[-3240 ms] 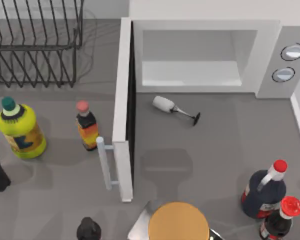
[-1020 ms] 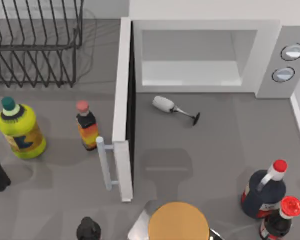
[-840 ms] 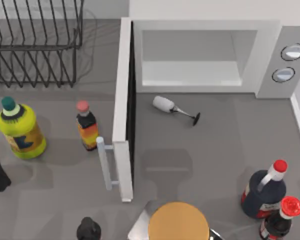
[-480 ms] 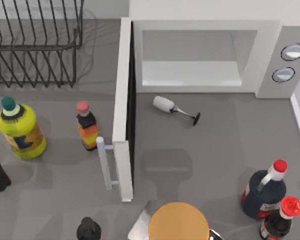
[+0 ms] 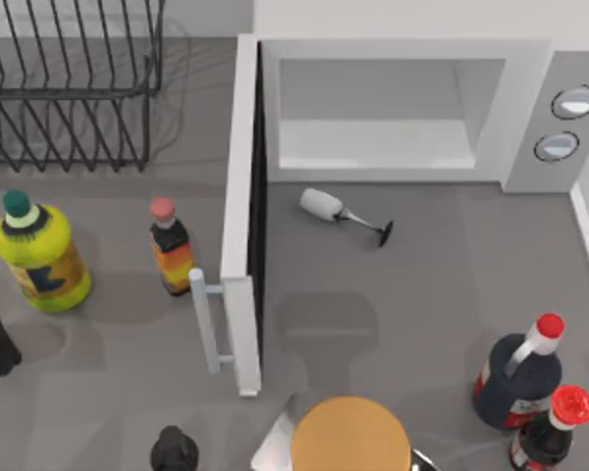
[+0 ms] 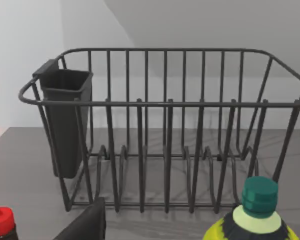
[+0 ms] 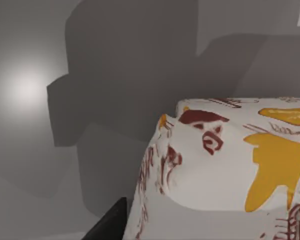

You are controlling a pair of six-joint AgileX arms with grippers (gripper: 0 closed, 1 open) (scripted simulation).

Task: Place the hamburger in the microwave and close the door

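Overhead, microwave [image 5: 402,49] with door [image 5: 240,196] open; up close at right wrist, hamburger [image 7: 225,170]; grip state unclear

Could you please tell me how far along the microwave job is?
Done: the white-framed door stands open, and the cavity of the white box microwave is empty. In hand: the cream, orange-speckled hamburger sits right by the right claw; grasp unclear. Left: load it, then close the door.
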